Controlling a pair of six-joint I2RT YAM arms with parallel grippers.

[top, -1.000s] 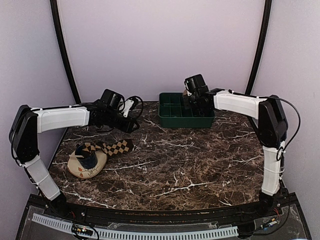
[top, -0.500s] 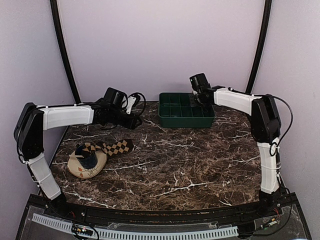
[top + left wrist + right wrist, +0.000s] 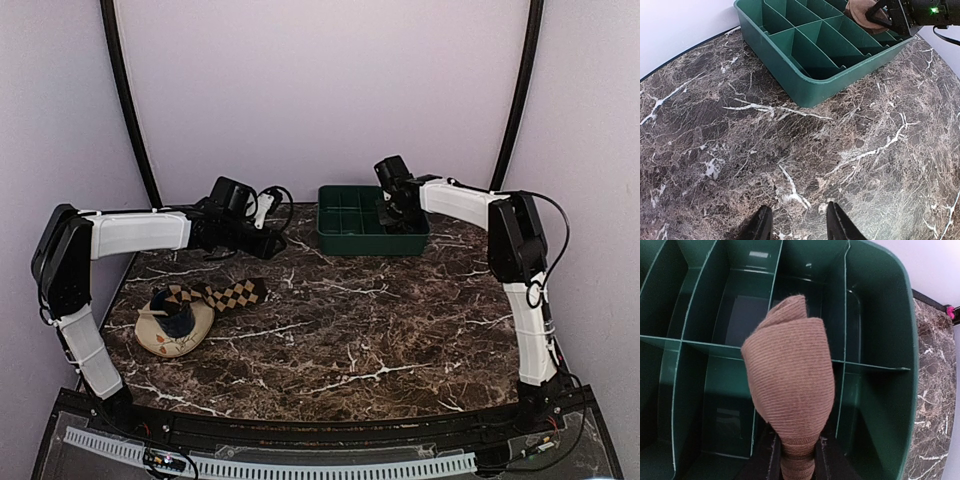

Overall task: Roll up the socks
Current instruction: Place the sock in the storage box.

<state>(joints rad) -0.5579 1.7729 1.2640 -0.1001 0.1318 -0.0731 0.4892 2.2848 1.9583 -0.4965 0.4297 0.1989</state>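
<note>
My right gripper (image 3: pixel 796 462) is shut on a rolled tan-brown sock (image 3: pixel 790 390) and holds it over the compartments of the green divided tray (image 3: pixel 880 305). In the top view that gripper (image 3: pixel 392 200) hangs over the tray's right side (image 3: pixel 372 240); the sock also shows in the left wrist view (image 3: pixel 865 12). A diamond-check sock (image 3: pixel 222 294) lies on the table at the left, its end at a dark blue cup (image 3: pixel 178 318) on a cream dish (image 3: pixel 160 340). My left gripper (image 3: pixel 796 225) is open and empty above bare marble, left of the tray (image 3: pixel 268 240).
The marble table (image 3: pixel 380 330) ends at a black frame at the near edge. Purple walls and two black poles (image 3: pixel 130 110) stand behind. The green tray (image 3: pixel 810 85) sits at the back centre-right.
My right gripper has swung over the tray, first toward its right rear, then slightly left, with the tan sock in it. My left arm has barely moved.
</note>
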